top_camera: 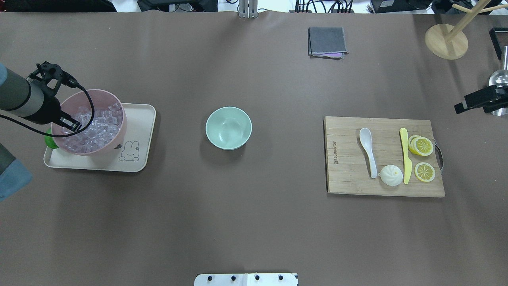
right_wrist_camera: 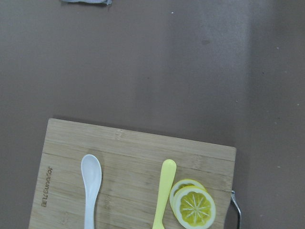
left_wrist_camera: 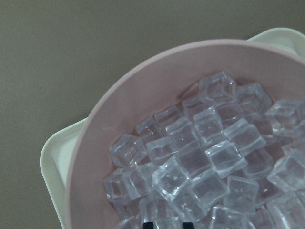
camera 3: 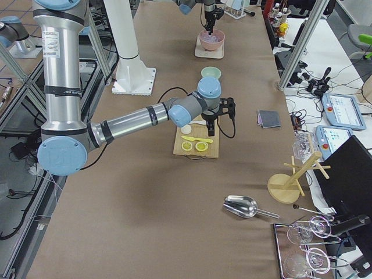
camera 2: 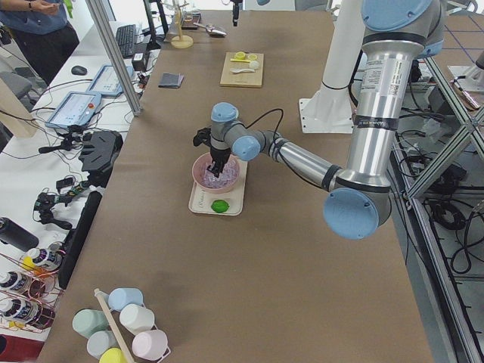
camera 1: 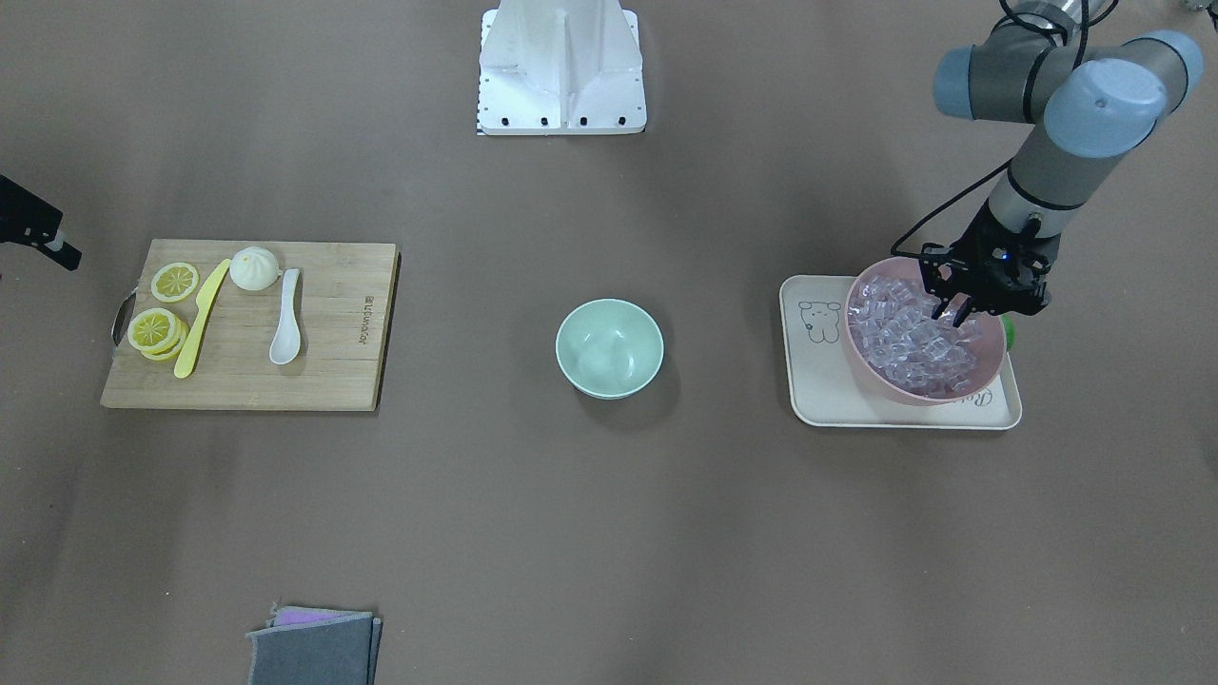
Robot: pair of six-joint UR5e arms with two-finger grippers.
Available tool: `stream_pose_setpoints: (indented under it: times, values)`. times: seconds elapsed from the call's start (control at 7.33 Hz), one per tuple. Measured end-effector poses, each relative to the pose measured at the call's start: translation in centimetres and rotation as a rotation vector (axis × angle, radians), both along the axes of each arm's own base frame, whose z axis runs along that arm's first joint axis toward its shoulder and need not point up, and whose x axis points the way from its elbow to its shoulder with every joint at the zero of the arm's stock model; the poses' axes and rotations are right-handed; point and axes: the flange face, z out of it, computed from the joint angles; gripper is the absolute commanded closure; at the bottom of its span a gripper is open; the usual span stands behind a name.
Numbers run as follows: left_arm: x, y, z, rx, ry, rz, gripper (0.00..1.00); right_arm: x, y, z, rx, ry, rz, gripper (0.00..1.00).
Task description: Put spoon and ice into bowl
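Observation:
The white spoon (camera 1: 285, 328) lies on a wooden cutting board (camera 1: 343, 323), also shown in the overhead view (top_camera: 369, 151) and the right wrist view (right_wrist_camera: 90, 186). The mint-green bowl (camera 1: 609, 347) stands empty at the table's middle (top_camera: 228, 128). Clear ice cubes (camera 1: 904, 342) fill a pink bowl (left_wrist_camera: 124, 105). My left gripper (camera 1: 952, 317) is down in that bowl, its fingers closed to one cube's width around an ice cube. My right gripper (camera 1: 62, 249) hangs high near the board; it is open.
The pink bowl sits on a cream tray (camera 1: 818, 381) with a green object (top_camera: 50, 142) beside it. A yellow knife (camera 1: 202, 319), lemon slices (camera 1: 157, 328) and a white bun (camera 1: 254, 267) share the board. A folded grey cloth (top_camera: 326, 41) lies at the far edge.

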Motion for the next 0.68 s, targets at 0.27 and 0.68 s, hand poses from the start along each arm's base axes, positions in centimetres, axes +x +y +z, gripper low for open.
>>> stream_pose_setpoints:
  times: [0.27,0.68]
  values:
    - [-0.7,-0.4,-4.0,0.004,0.064,0.004,1.00,-4.5,-0.9,-3.2,-0.028,0.001,0.030,0.00]
    - [1.4,-2.6,-10.3,-0.033,0.125,-0.049,1.00,-11.4,-0.4,-6.4,-0.049,0.019,0.057,0.02]
